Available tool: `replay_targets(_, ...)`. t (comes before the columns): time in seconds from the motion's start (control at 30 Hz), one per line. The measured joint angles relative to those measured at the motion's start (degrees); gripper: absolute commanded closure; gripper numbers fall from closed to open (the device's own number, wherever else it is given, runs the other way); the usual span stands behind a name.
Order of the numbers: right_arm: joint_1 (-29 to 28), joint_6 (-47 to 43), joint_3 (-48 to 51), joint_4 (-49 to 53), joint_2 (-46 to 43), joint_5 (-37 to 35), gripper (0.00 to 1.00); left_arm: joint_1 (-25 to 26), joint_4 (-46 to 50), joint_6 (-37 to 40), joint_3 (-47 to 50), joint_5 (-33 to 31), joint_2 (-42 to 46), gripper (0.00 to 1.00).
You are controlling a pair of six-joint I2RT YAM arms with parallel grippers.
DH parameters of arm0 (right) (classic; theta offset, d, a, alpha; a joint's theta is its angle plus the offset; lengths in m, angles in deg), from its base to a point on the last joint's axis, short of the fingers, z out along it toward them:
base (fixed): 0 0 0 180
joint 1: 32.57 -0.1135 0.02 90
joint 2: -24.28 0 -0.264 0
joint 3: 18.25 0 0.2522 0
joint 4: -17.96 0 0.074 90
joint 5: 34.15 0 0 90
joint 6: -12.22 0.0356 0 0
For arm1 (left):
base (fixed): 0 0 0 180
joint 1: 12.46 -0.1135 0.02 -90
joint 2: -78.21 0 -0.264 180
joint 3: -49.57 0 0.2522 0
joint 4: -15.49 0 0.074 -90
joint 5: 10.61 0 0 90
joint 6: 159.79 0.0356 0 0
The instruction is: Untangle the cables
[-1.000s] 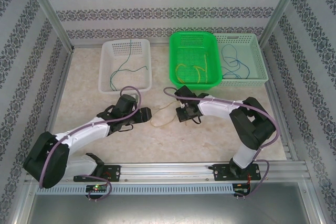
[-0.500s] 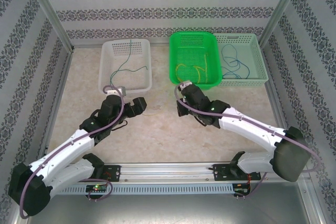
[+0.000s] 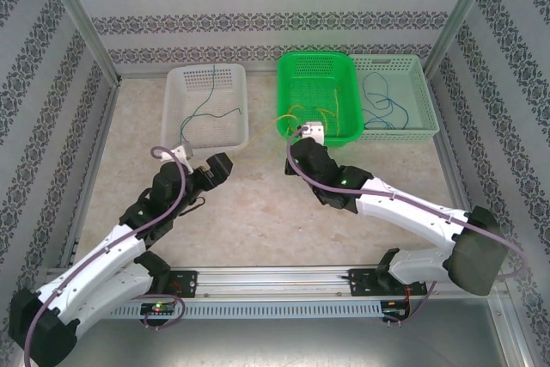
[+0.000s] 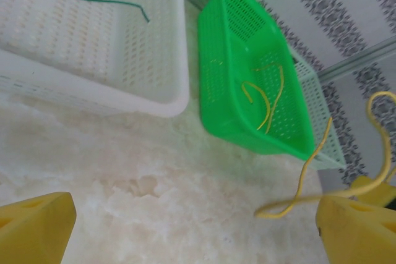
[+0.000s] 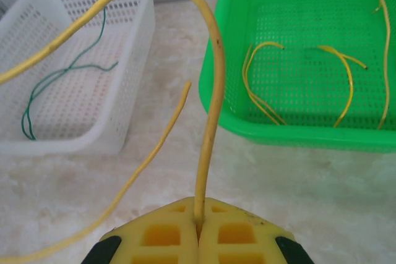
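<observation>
Right gripper (image 5: 198,224): pads pressed together, pinching one yellow cable (image 5: 216,72) at its end. From the pinch point the cable rises, arcs over and runs off to the left, above the gap between the white basket (image 3: 219,92) and the green basket (image 3: 314,56).

Left gripper (image 3: 220,167): fingers (image 4: 37,227) spread wide. In the left wrist view the yellow cable curls just beside the right-hand finger; contact cannot be confirmed.

In the top view the right gripper sits at the near edge of the green basket, and the left gripper is off the near right corner of the white basket. The cable spans the space between them above the surface (image 3: 258,229).

Other cables:
- Loose yellow cables (image 3: 322,113) lie inside the green basket.
- A green cable (image 4: 99,0) lies in the white basket.
- A blue cable (image 3: 382,100) lies in the pale green basket (image 3: 421,100), which touches the green basket's right side.
</observation>
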Motion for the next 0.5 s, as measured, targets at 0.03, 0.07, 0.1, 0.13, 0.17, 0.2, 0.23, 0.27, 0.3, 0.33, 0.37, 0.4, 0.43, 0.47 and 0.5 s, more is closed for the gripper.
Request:
replay_targets(0.03, -0.57, 0.28, -0.46, -0.42, 0.44, -1.14, 1.00, 0.00, -0.44, -0.52, 0.00, 0.00, 0.33, 0.00)
replay_targets(0.07, -1.14, 0.52, -0.83, -0.92, 0.85, -2.08, 1.00, 0.00, -1.40, -1.18, 0.11, 0.02, 0.31, 0.00)
replay_targets(0.1, -1.62, 0.79, -1.18, -1.33, 1.31, -2.91, 1.00, 0.00, -2.54, -1.73, 0.37, 0.13, 0.13, 0.00)
replay_targets(0.13, -2.19, 1.14, -1.68, -1.81, 1.97, -3.82, 1.00, 0.02, -4.13, -2.58, 0.85, 0.26, -0.20, 0.00)
replay_targets(0.17, -2.71, 1.40, -2.16, -2.38, 2.71, -4.59, 1.00, 0.07, -5.57, -3.32, 1.33, 0.46, -0.70, 0.00)
replay_targets(0.2, -3.04, 1.55, -2.62, -2.64, 3.30, -5.01, 1.00, 0.24, -6.73, -3.96, 1.73, 0.46, -1.22, 0.00)
replay_targets(0.23, -3.08, 1.77, -3.10, -3.02, 4.00, -5.49, 1.00, 0.50, -8.00, -4.52, 2.05, 0.66, -1.99, 0.00)
replay_targets(0.27, -3.26, 2.03, -3.56, -3.28, 4.61, -5.90, 1.00, 0.87, -9.01, -4.92, 2.25, 0.72, -2.69, 0.00)
replay_targets(0.3, -3.32, 2.40, -3.82, -3.56, 4.96, -6.21, 1.00, 1.25, -9.86, -5.27, 2.32, 0.83, -3.26, 0.00)
replay_targets(0.33, -3.32, 2.84, -4.04, -3.69, 5.18, -6.58, 1.00, 1.64, -10.71, -5.60, 2.40, 0.87, -3.61, 0.00)
replay_targets(0.37, -3.32, 3.26, -4.15, -4.07, 5.31, -7.02, 1.00, 2.12, -11.80, -5.95, 2.58, 0.90, -3.74, 0.00)
replay_targets(0.4, -3.32, 3.74, -4.24, -4.42, 5.35, -7.45, 1.00, 2.54, -12.90, -6.19, 2.78, 0.83, -3.74, 0.00)
replay_targets(0.43, -3.32, 4.31, -4.33, -4.74, 5.40, -7.61, 1.00, 2.95, -13.84, -6.38, 2.91, 0.81, -3.74, 0.00)
replay_targets(0.47, -3.32, 4.76, -4.44, -5.31, 5.44, -7.72, 1.00, 3.30, -14.73, -6.47, 3.02, 0.79, -3.78, 0.00)
replay_targets(0.5, -3.34, 5.07, -4.50, -6.14, 5.53, -7.72, 1.00, 3.63, -15.56, -6.58, 3.02, 0.70, -3.98, 0.00)
